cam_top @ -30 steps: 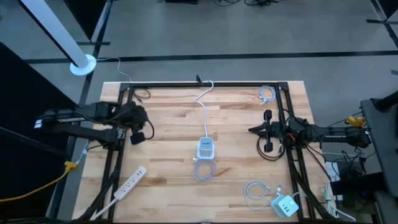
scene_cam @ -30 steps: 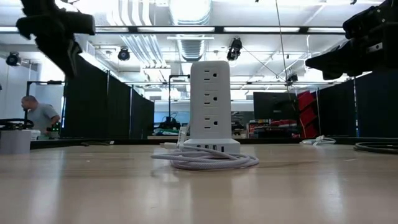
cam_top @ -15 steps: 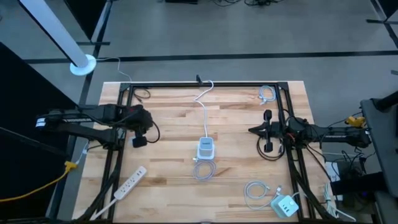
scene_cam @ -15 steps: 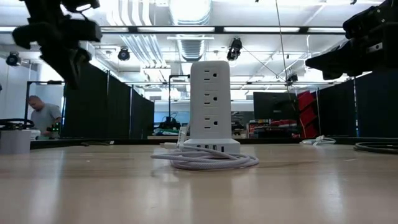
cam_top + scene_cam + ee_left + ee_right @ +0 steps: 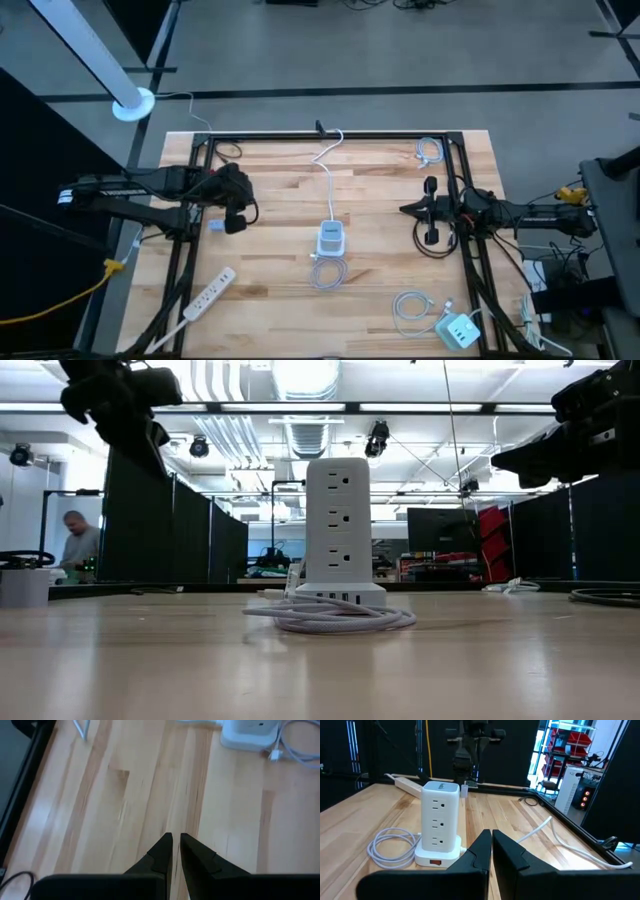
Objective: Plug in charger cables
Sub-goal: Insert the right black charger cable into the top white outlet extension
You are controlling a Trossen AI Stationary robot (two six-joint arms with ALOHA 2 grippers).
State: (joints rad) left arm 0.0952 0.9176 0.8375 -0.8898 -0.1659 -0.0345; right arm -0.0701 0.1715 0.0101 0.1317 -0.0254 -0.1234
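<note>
Fingers pressed together, the left gripper (image 5: 236, 222) hovers over bare table (image 5: 270, 200), a coiled white cable (image 5: 326, 275) and socket tower (image 5: 331, 239) beyond its tips, while the right gripper (image 5: 408, 209), likewise closed, waits opposite.

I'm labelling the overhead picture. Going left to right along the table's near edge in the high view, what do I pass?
White power strip → coiled white cable in front of the tower → looped white cable → white charger block.
</note>
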